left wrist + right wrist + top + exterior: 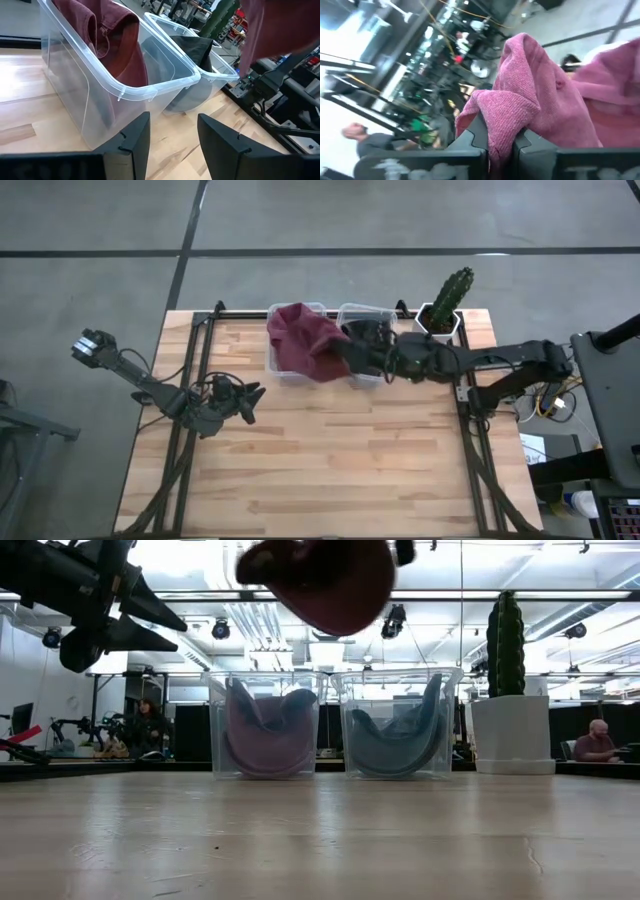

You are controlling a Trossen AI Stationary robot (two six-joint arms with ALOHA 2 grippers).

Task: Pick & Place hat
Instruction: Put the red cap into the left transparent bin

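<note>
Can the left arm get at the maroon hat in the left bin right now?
Probably not cleanly. The left gripper is open and near the left bin, but the right gripper holds a red hat right above its opening.

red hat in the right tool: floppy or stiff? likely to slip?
Probably floppy: the red hat droops in folds below the right tool. Likely light, since it hangs from one pinched fold of fabric. Slip seems unlikely; the knit looks rough and the jaws are shut tight on it.
</note>
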